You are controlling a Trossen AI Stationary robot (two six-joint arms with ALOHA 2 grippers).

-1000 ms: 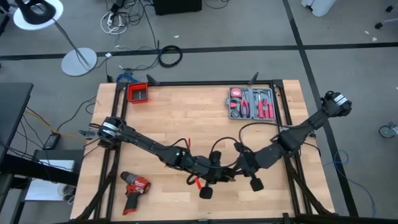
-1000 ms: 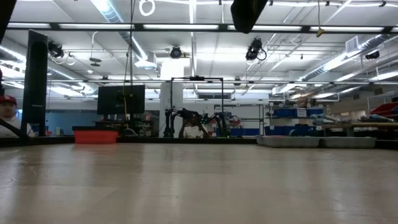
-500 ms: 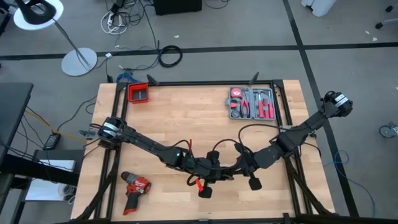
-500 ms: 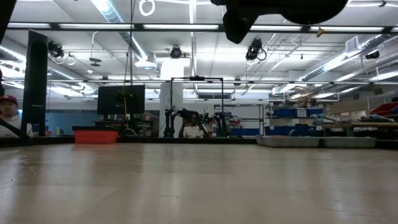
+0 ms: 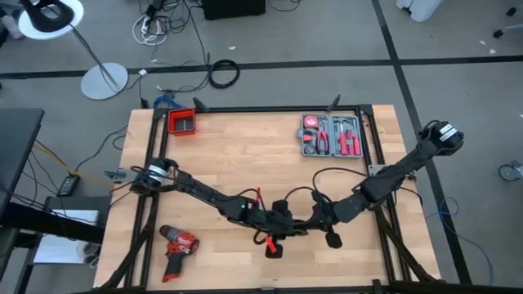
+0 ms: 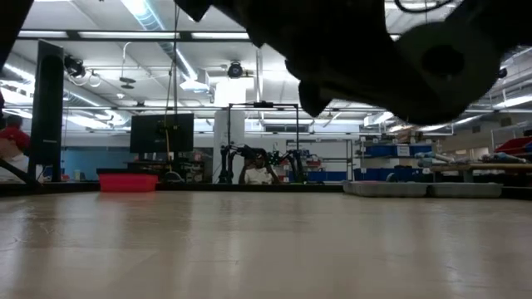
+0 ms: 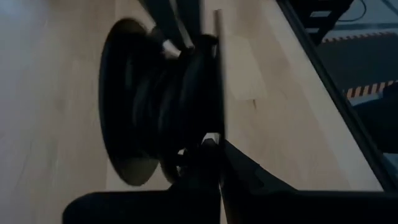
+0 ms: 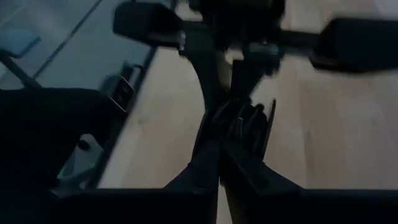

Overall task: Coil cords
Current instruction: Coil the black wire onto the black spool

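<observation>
Meeting near the desk's (image 5: 245, 155) six o'clock edge, both tools clamp the cord (image 5: 327, 181): left tool (image 5: 276, 238) together, right tool (image 5: 320, 219) nearly together. Pulling apart could slip loops.

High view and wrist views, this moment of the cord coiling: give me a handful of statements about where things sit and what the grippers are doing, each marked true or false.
1. The red drill lies near the table's front left corner. True.
2. The tool kit sits at the front edge beside the drill. False: it lies at the far right of the table, away from the drill.
3. Both grippers meet near the front middle of the table. True: the left gripper and right gripper are close together there.
4. The left gripper stands wide open. False: its fingers are shut on the cord, a dark coiled bundle.
5. The red bin holds the cord. False: the cord is between the grippers.
</observation>
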